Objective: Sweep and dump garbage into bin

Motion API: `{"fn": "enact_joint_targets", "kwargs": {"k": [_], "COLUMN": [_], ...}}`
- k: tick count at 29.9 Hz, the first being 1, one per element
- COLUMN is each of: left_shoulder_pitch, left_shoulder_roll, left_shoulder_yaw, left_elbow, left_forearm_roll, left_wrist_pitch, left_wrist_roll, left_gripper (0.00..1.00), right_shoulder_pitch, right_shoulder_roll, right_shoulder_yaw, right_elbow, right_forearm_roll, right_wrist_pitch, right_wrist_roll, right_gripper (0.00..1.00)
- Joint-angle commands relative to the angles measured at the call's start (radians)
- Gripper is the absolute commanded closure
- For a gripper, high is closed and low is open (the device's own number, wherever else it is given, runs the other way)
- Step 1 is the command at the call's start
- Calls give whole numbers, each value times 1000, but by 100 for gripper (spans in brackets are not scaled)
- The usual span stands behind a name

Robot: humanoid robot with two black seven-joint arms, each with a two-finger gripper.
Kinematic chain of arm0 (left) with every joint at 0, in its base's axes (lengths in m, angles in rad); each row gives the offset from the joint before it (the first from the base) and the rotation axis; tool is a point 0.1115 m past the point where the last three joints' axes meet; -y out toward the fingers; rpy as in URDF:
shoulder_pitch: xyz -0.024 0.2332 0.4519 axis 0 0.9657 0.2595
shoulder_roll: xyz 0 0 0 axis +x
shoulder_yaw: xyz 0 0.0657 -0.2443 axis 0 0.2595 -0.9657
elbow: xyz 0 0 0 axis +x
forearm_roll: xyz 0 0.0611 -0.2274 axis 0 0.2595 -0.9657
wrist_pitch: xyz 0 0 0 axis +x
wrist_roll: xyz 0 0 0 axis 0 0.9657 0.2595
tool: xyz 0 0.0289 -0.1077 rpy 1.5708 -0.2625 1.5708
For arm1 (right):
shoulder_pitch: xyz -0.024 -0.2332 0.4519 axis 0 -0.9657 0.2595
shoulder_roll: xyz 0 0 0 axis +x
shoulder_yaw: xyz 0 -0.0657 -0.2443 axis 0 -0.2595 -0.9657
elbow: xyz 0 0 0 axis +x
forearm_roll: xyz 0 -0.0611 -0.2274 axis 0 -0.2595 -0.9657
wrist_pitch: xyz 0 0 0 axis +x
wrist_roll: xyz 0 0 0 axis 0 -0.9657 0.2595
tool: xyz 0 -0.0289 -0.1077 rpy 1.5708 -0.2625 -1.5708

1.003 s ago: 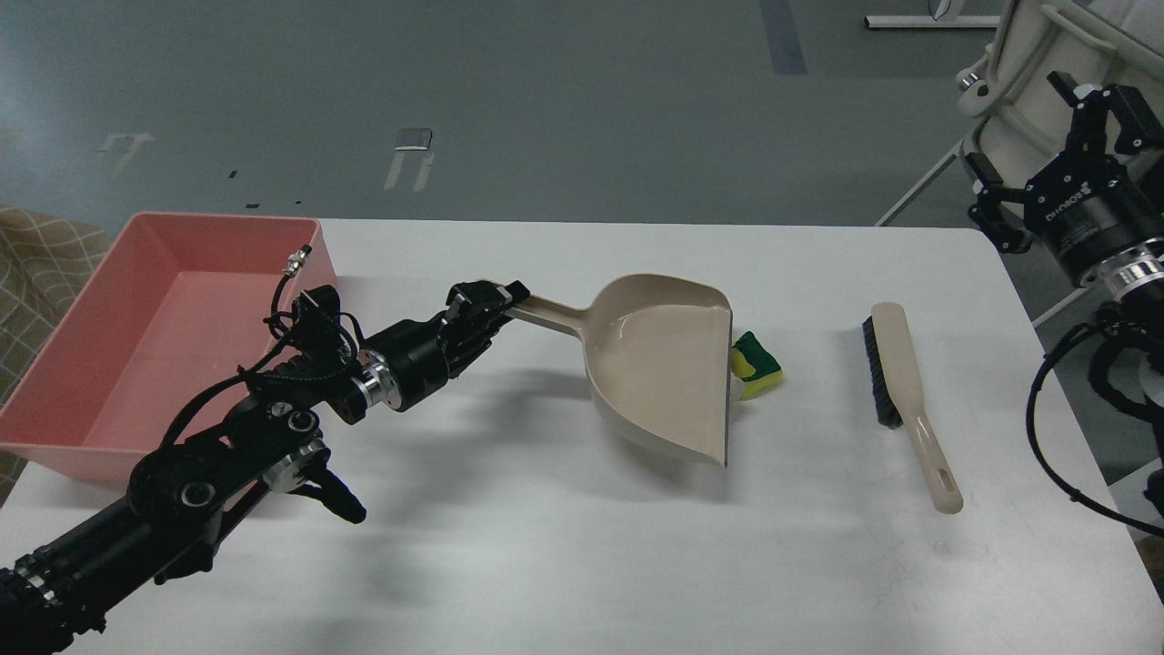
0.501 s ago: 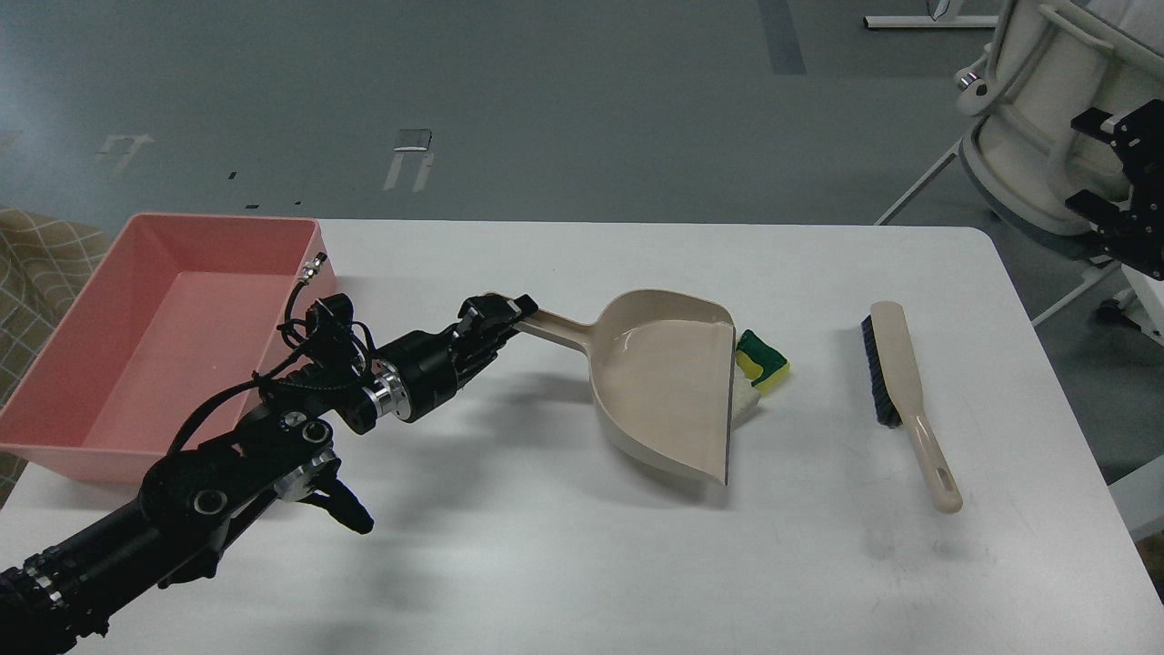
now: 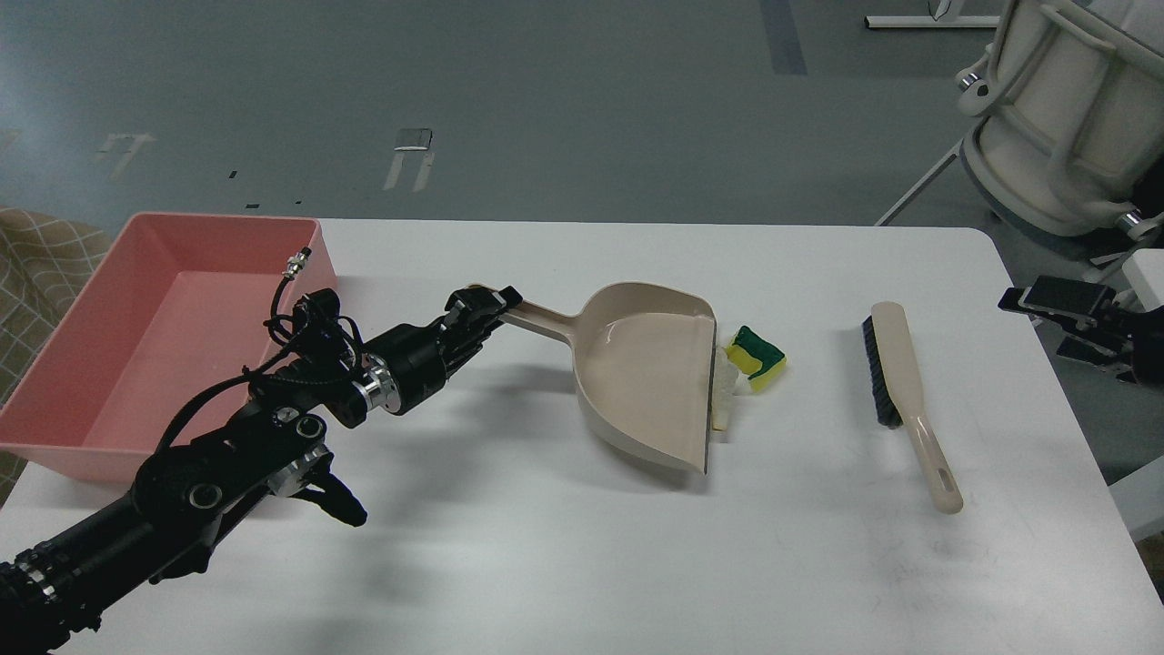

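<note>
My left gripper (image 3: 482, 309) is shut on the handle of the beige dustpan (image 3: 641, 373), whose open edge faces right on the white table (image 3: 564, 546). The yellow and green sponge (image 3: 757, 357) lies just right of that edge. The white bread slice (image 3: 725, 393) lies against the edge, partly hidden by the pan. The pink bin (image 3: 145, 337) stands at the table's left end, empty. My right gripper (image 3: 1055, 314) shows at the right edge of the view, off the table, with its two fingers spread apart and nothing in it.
The beige brush with black bristles (image 3: 900, 391) lies on the table right of the sponge, handle toward the front. A white chair on legs (image 3: 1064, 118) stands beyond the table's far right corner.
My left gripper pulled the dustpan a little left and set it lower, uncovering the bread slice. My right gripper dropped from high at the right to beside the table's right edge.
</note>
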Motion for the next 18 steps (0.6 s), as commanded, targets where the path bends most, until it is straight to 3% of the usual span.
{"fn": "enact_joint_targets", "kwargs": {"k": [1, 7, 18], "left_shoulder_pitch": [-1, -2, 4], "left_shoulder_roll": [0, 1, -2], "left_shoulder_yaw": [0, 0, 0], "left_elbow": [0, 0, 0], "left_forearm_roll": [0, 0, 0], "left_wrist_pitch": [9, 9, 14], "left_wrist_roll": [1, -2, -2], "left_gripper": [100, 100, 100], "right_shoulder_pitch": [-14, -47, -133], "right_shoulder_roll": [-39, -89, -45], "right_shoulder_yaw": [-4, -6, -7], "right_elbow": [59, 139, 165], "right_forearm_roll": [1, -31, -128], "right_wrist_pitch": [0, 0, 0], "right_wrist_roll": [-1, -11, -31], "right_gripper": [2, 15, 30]}}
